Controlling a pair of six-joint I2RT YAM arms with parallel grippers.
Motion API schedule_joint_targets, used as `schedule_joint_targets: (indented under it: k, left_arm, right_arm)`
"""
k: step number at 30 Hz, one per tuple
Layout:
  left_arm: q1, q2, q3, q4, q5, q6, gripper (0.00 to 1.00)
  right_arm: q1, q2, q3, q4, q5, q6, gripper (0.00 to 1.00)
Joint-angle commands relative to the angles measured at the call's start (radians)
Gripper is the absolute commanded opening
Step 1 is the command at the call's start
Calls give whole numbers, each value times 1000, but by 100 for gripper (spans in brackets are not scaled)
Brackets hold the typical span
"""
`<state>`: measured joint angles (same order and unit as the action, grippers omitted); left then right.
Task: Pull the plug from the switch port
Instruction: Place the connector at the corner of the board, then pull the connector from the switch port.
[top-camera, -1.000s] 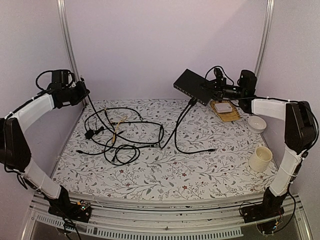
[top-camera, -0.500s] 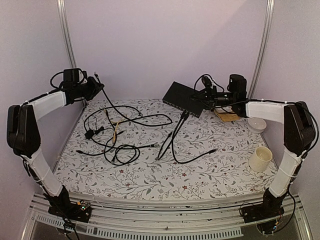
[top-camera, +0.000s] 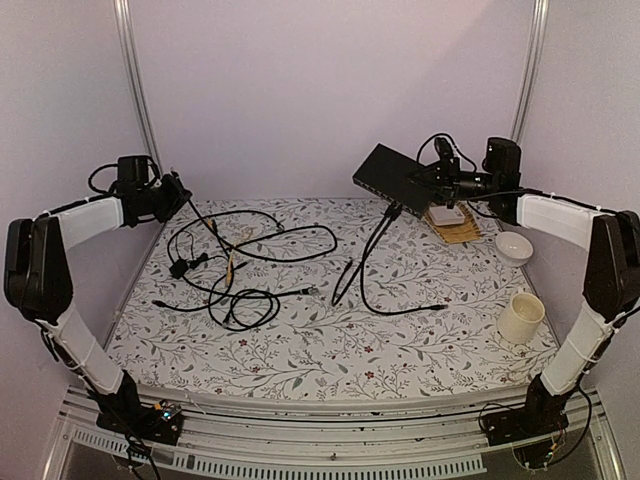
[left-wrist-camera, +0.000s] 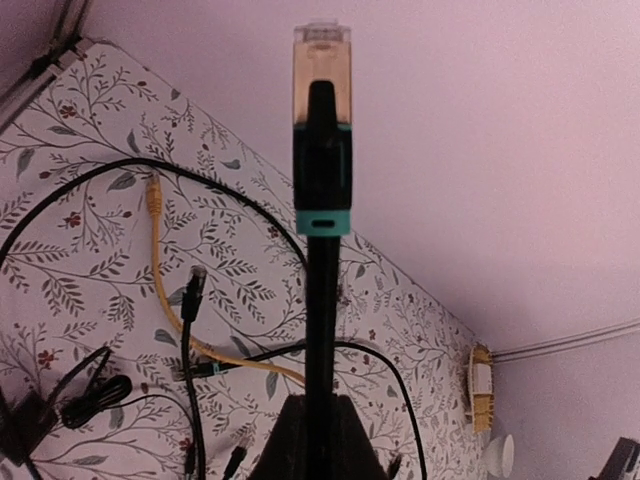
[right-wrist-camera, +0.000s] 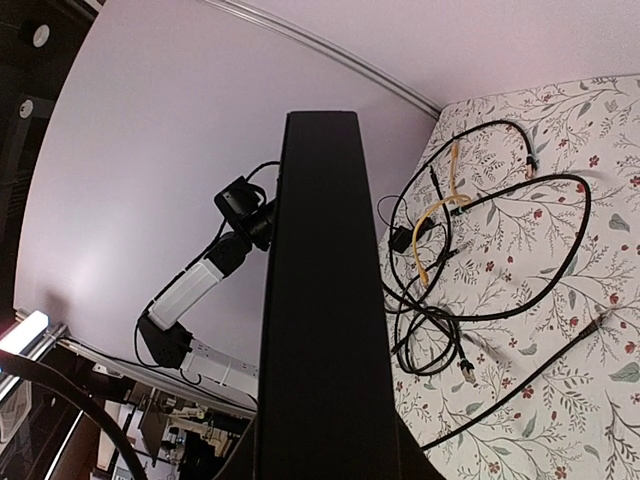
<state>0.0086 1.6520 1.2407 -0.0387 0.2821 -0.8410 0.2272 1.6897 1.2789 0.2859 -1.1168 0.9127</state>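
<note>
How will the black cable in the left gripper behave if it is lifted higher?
Probably floppy: below the left gripper the black cable sags in curves onto the table. Its plug looks stiff, standing straight up from the grip. It may snag the other cables lying near it.

Pale lilac walls (top-camera: 330, 90) close in the back and both sides, softly and evenly lit. A slim aluminium post (top-camera: 137, 90) stands in each rear corner. The worktop (top-camera: 330, 345) wears a white cloth (top-camera: 450, 350) printed with grey leafy sprigs and small red flowers, edged in front by a metal rail (top-camera: 330, 408)
</note>
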Motion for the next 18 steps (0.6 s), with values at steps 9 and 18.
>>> schedule_joint_targets:
  k: [9,18]
  left_arm:
    - [48,30,-38,-225,-212,167,44]
    - [22,-126,-168,86,-3,85,51]
  right_arm:
    - [1,20,162,19,-12,-7,2]
    - [9,27,177,19,-25,-2,2]
